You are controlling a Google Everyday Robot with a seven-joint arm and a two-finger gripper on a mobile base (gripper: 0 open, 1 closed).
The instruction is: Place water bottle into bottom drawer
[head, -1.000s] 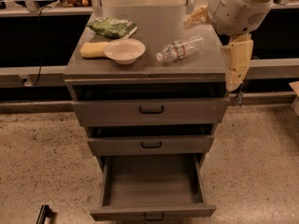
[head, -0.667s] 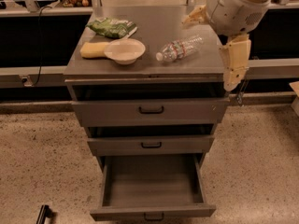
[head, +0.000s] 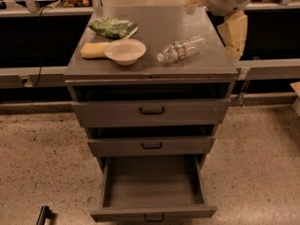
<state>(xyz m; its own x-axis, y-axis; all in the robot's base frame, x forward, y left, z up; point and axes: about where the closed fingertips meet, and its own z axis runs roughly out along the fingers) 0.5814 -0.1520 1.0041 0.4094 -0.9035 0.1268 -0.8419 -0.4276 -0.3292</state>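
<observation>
The water bottle [head: 181, 50] is clear plastic with a white cap and lies on its side on the right part of the grey cabinet top [head: 154, 25]. The bottom drawer [head: 153, 185] is pulled out and its grey box is empty; the dark handle sits at its front edge. The two drawers above it are nearly closed. My gripper [head: 214, 18] hangs over the cabinet's back right corner, above and to the right of the bottle. Its tan fingers [head: 235, 34] stand apart and hold nothing.
A white bowl [head: 125, 50], a yellow sponge [head: 92, 50] and a green chip bag [head: 112, 28] sit on the left of the cabinet top. Dark counters flank the cabinet on both sides. A speckled floor lies in front of it.
My gripper has risen a little and drawn back toward the cabinet's back right corner. The bottle and the drawers have not moved.
</observation>
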